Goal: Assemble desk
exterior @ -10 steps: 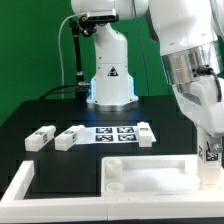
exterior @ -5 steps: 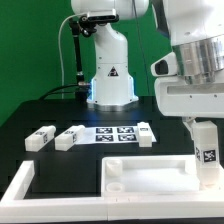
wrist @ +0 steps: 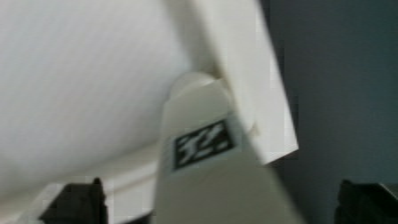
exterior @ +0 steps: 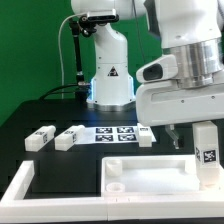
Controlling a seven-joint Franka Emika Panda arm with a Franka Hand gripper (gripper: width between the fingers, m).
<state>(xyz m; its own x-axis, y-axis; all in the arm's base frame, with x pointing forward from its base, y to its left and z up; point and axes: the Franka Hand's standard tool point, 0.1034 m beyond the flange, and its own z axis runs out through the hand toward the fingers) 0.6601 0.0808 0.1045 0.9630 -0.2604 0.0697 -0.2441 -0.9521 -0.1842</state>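
Note:
The white tabletop panel (exterior: 150, 176) lies rim-up at the front of the black table. One white tagged leg (exterior: 207, 152) stands upright at its corner on the exterior view's right. My gripper (exterior: 192, 138) hovers just above and around that leg, jaws open and not touching it. In the wrist view the leg (wrist: 217, 150) rises between my two spread fingertips (wrist: 80, 200), beside the tabletop's rim (wrist: 240, 70). My gripper (wrist: 222, 205) shows gaps on both sides of the leg. Three more legs lie on the table: two at the left (exterior: 40, 137) (exterior: 70, 138) and one near the middle (exterior: 145, 133).
The marker board (exterior: 113, 133) lies flat behind the tabletop, between the loose legs. The arm's base (exterior: 110, 80) stands at the back centre. A white border strip (exterior: 20, 185) edges the table at the front left.
My hand has opened wider and turned while staying over the upright leg. The leg stays standing at the tabletop's corner.

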